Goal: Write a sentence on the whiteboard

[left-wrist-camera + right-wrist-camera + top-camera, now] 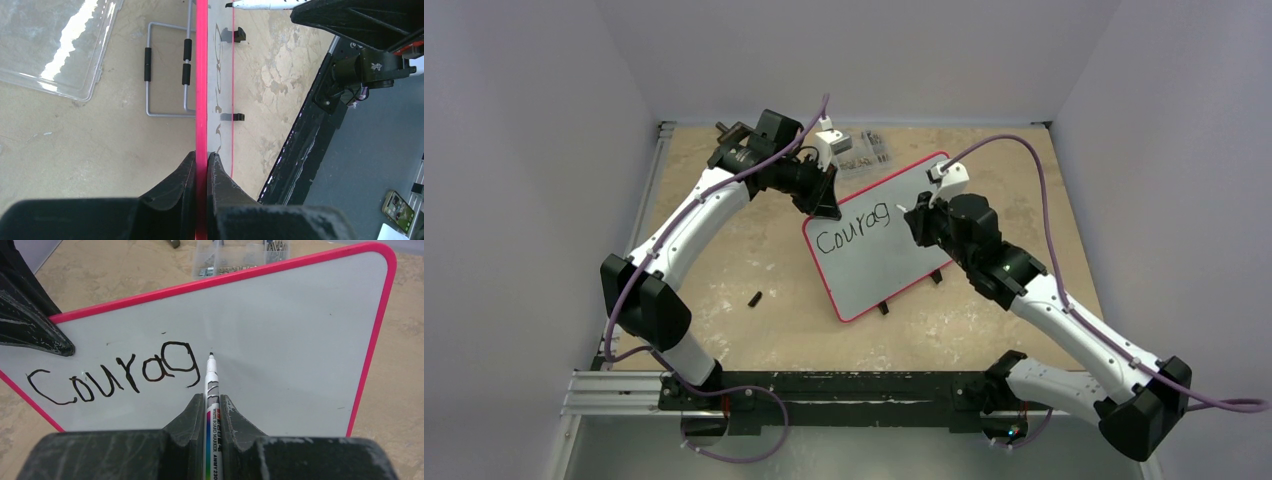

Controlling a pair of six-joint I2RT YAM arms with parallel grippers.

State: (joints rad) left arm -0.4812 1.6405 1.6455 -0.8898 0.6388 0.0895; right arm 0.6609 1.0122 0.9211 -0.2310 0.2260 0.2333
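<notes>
My left end effector (pixel 201 156) clamps the pink edge of the board (pixel 889 270), which stands tilted on its feet mid-surface (pixel 724 300). My right end effector (pixel 212 399) is closed on the marker (pixel 211 375), its tip just right of "Courag". I judge I'm mid-word. Next comes an "e", pressed lightly, left grip firm.
</notes>
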